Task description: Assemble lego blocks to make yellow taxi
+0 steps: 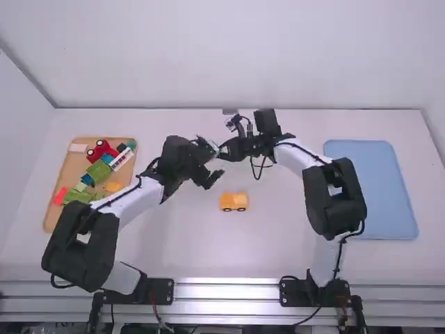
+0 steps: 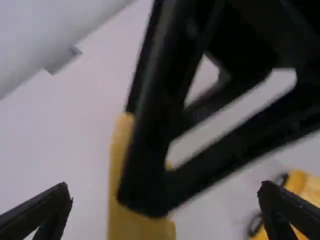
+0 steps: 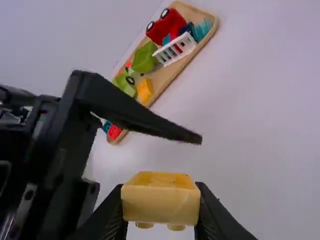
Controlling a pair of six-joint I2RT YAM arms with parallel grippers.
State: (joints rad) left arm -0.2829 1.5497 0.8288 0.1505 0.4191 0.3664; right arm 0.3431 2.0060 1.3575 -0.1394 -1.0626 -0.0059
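High view: L gripper (image 1: 218, 161) and R gripper (image 1: 224, 149) meet above the table (image 1: 271, 229), near its middle, beyond the yellow vehicle (image 1: 233, 202) as seen from the arm bases. The vehicle (the taxi-coloured part, w/ dark wheels) stands on the tabletop, untouched by either gripper. The wooden tray (image 1: 73, 167) lies at the L side, the blue tray (image 1: 375, 188) at the R.

R wrist view: the R gripper is clamped on a yellow block (image 3: 160, 205), one finger on each side of it; two rounded studs show along one edge. The block is held up off the table, w/ the L gripper close beside it. Farther off, the wooden tray holds assorted pcs., incl. a red car (image 3: 166, 25), a green piece (image 3: 144, 57), a white barred piece (image 3: 175, 49), a teal piece (image 3: 202, 30) and a small yellow piece (image 3: 145, 90).

L wrist view: the L gripper is released, its fingers (image 2: 37, 215) spread wide w/ nothing gripped. The R gripper and its block appear btwn. them, though contact w/ the L fingers can't be told. Part of the vehicle shows past one finger, its wheels dark against the yellow body.
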